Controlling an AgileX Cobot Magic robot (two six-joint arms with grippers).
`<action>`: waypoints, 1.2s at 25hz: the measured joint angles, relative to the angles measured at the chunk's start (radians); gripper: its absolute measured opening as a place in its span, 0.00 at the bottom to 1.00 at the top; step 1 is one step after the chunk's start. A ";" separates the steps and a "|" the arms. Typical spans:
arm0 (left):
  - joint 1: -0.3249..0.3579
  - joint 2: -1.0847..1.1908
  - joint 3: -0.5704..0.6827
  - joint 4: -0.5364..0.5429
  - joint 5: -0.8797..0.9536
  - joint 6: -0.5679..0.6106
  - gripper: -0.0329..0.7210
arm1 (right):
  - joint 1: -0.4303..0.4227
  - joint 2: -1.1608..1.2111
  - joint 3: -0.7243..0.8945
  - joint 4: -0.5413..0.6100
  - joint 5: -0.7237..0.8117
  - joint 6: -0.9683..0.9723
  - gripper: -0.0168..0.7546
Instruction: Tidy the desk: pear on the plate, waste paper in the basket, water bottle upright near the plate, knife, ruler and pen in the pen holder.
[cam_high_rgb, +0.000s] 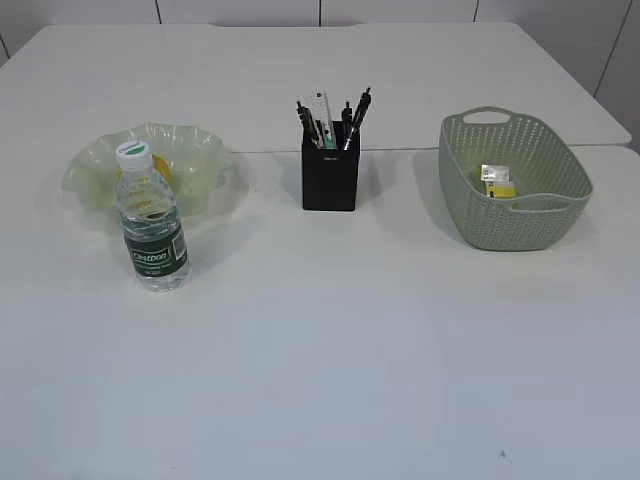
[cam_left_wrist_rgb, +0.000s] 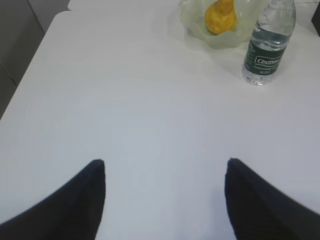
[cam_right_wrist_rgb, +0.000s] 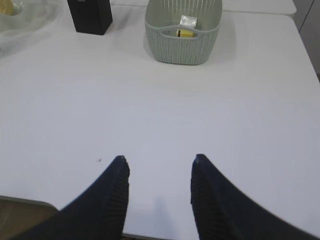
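Note:
The yellow pear (cam_left_wrist_rgb: 220, 16) lies in the wavy-rimmed green plate (cam_high_rgb: 195, 185) at the left. In front of the plate the water bottle (cam_high_rgb: 153, 220) stands upright, white cap on top. The black pen holder (cam_high_rgb: 330, 178) at the centre holds the clear ruler (cam_high_rgb: 321, 112) and dark pens (cam_high_rgb: 358, 118); the knife I cannot pick out among them. The waste paper (cam_high_rgb: 497, 182) lies inside the green basket (cam_high_rgb: 540, 225) at the right. My left gripper (cam_left_wrist_rgb: 165, 162) is open over bare desk, short of the bottle. Near the desk's front edge, my right gripper (cam_right_wrist_rgb: 159, 159) is open, nothing between its fingers.
The white desk (cam_high_rgb: 330, 340) is made of two tabletops with a seam running behind the holder. Its front edge shows under my right gripper in the right wrist view, and its left edge shows in the left wrist view.

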 joint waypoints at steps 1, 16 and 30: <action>0.000 0.000 0.000 0.000 0.000 0.000 0.74 | 0.000 0.000 0.012 0.002 0.000 0.000 0.42; 0.000 0.000 0.000 0.000 0.000 0.000 0.74 | 0.000 0.000 0.062 0.019 -0.019 0.000 0.42; 0.000 0.000 0.000 0.000 0.000 0.000 0.74 | -0.026 -0.019 0.062 0.019 -0.019 0.000 0.42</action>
